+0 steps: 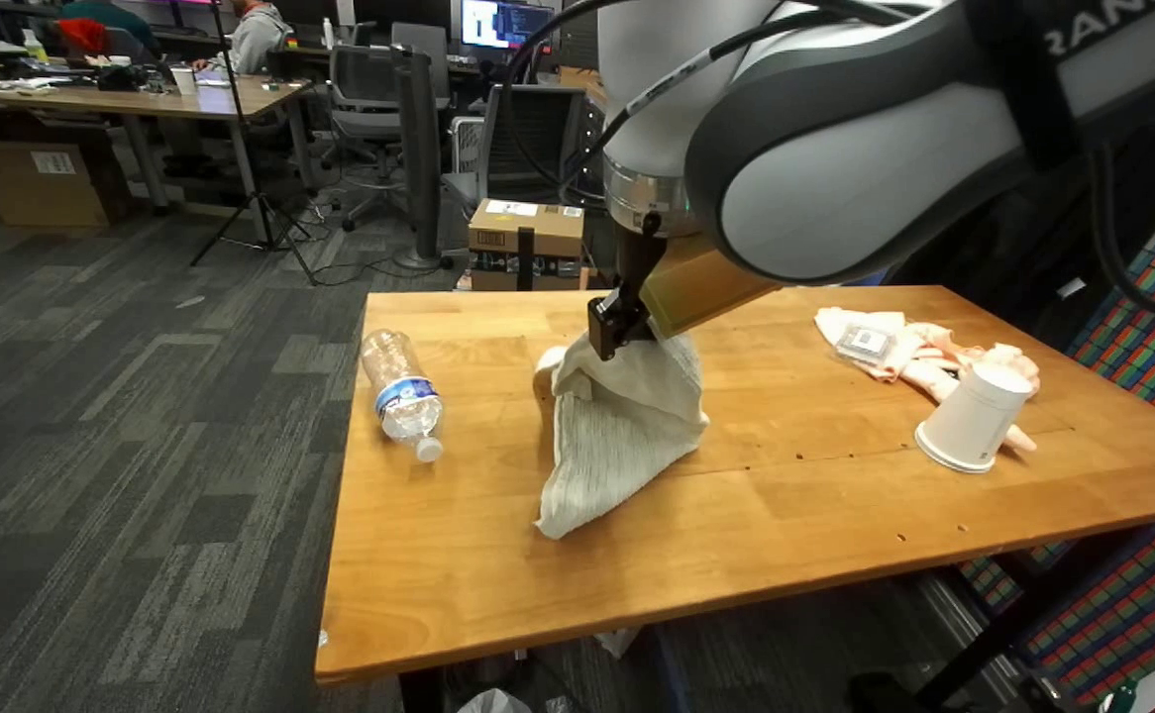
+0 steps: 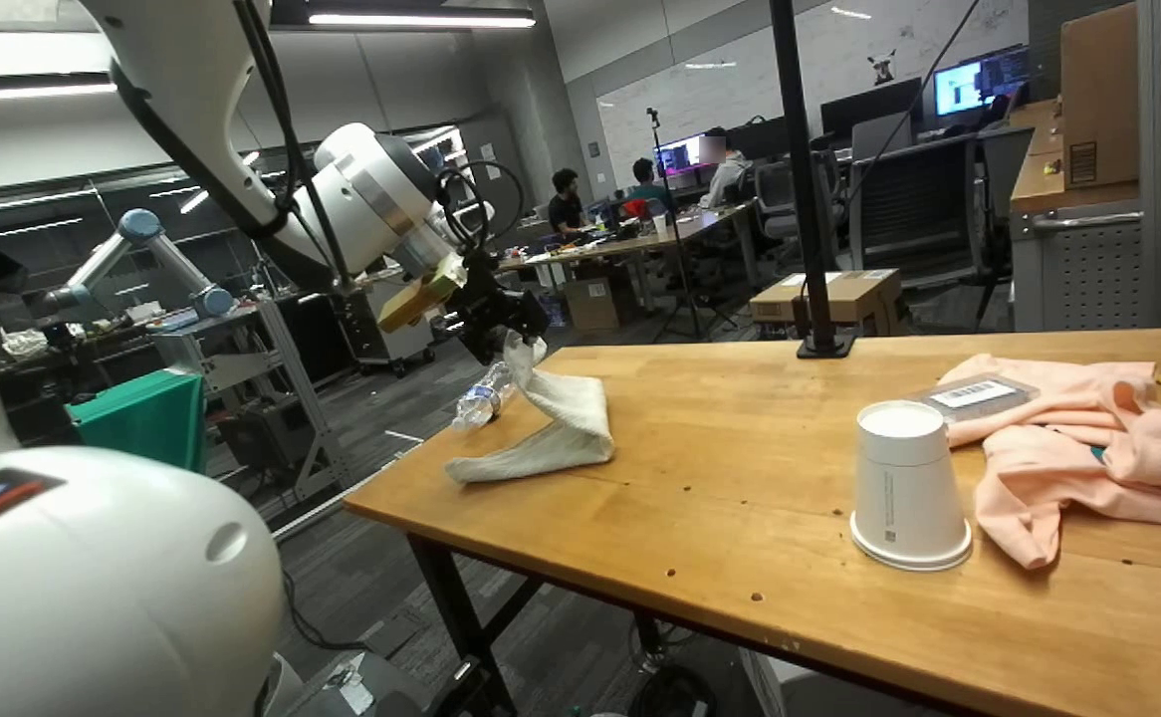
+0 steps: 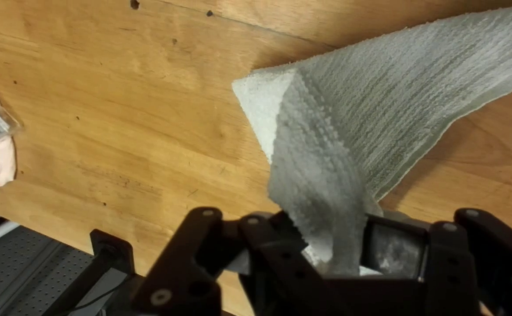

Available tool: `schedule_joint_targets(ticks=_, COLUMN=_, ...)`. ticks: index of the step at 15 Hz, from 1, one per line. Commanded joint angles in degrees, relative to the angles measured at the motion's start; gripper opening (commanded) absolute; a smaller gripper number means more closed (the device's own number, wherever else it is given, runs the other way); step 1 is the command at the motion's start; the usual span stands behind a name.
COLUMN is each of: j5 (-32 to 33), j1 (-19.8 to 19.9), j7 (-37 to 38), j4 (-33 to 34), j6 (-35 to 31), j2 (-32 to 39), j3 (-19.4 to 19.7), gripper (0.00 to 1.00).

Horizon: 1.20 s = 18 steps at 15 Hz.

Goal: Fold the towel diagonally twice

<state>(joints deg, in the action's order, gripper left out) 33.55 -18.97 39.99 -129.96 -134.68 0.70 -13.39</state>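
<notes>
Black jointed fingers (image 3: pixel 394 250) of the robot's gripper (image 3: pixel 339 239) are clamped on a raised portion of the off-white ribbed cloth towel (image 1: pixel 627 431), holding it up from the light-brown wooden table (image 1: pixel 498 574). In the wrist view the towel runs up between the fingers; in an exterior view it bends like a hook, with the lower flap resting on the table, a rounded turn, and the held part raised back above that flap. The towel is near one end of the table, between a blue-labelled clear plastic bottle (image 1: pixel 404 391) on its side and, much farther off, an upturned white paper cup (image 2: pixel 909 488) beside a crumpled peach-pink garment (image 2: pixel 1098 473).

As for progress, the resting part tapers to a point, and along one edge in the wrist view a second layer seems to show. That suggests the first diagonal fold has been made and the second is under way, though the layers cannot be counted with certainty. What remains, on that reading, is to bring the held part down across the flap, match the corners, let go and draw clear.
</notes>
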Motion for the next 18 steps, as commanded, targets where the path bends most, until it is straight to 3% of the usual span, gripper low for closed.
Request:
schedule_joint_targets(ticks=1, j5=1.7, j1=1.5, j7=0.4, j4=1.7, j6=2.6, j2=1.6, j3=-0.4, gripper=0.03)
schedule_joint_targets(ticks=9, j5=0.4, j1=1.9, j7=-1.8, j4=6.0, j6=4.4, j2=7.5, j3=0.5, gripper=0.04)
schedule_joint_targets(ticks=18, j5=-7.7, j1=-0.9, j7=-6.9, j4=13.3, j6=11.5, j2=15.0, j3=0.1, gripper=0.04)
